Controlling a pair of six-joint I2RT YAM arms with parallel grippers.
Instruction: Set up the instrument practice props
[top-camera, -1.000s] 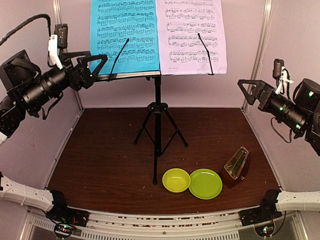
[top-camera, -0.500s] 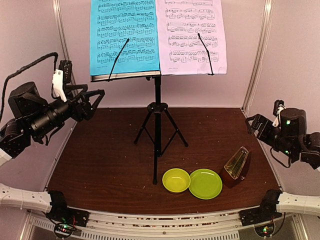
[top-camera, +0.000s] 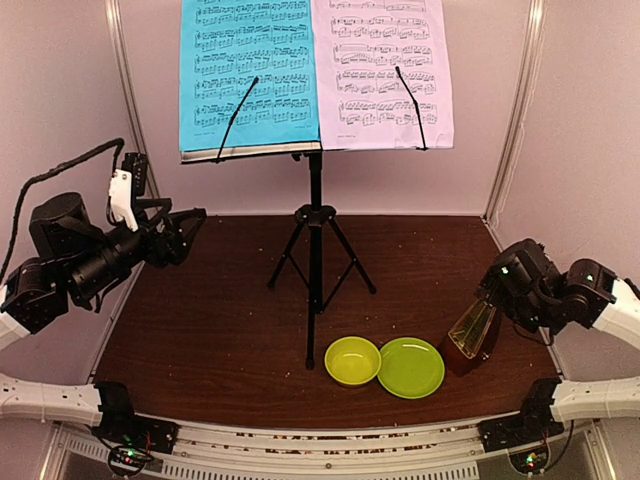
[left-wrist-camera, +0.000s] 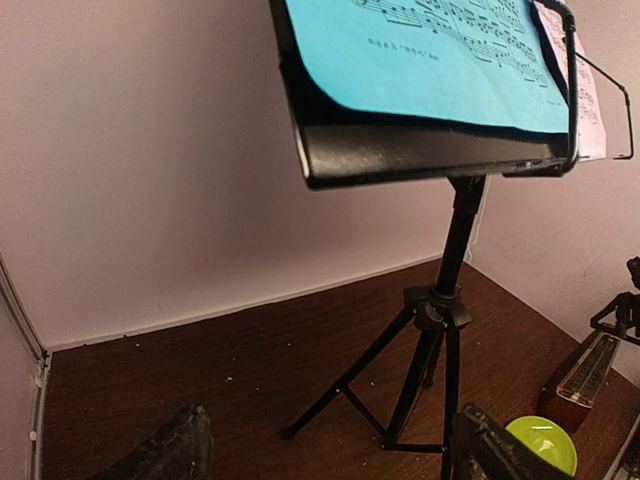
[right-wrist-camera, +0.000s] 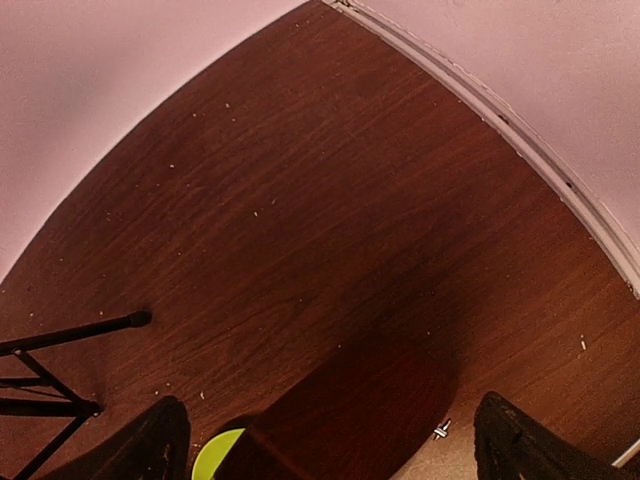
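The black music stand (top-camera: 315, 260) stands mid-table on its tripod. It holds a cyan sheet (top-camera: 250, 70) and a pale lilac sheet (top-camera: 385, 70) under wire clips. The brown pyramid metronome (top-camera: 472, 335) stands at the front right. My right gripper (top-camera: 493, 288) is open just above the metronome's top. In the right wrist view the metronome (right-wrist-camera: 350, 420) sits between my spread fingers (right-wrist-camera: 150, 440), not touching them. My left gripper (top-camera: 188, 228) is open and empty, left of the stand, in the air. The left wrist view shows the stand (left-wrist-camera: 455, 230) and the cyan sheet (left-wrist-camera: 430, 60).
A lime-green bowl (top-camera: 352, 360) and a lime-green plate (top-camera: 412, 367) lie at the front, between the stand's near leg and the metronome. Pale walls close the table on three sides. A tripod leg (right-wrist-camera: 70, 335) shows left in the right wrist view.
My right arm has dropped from high on the right down to the metronome. My left arm has sunk from the stand's shelf height to lower on the left. Both grippers stay open.
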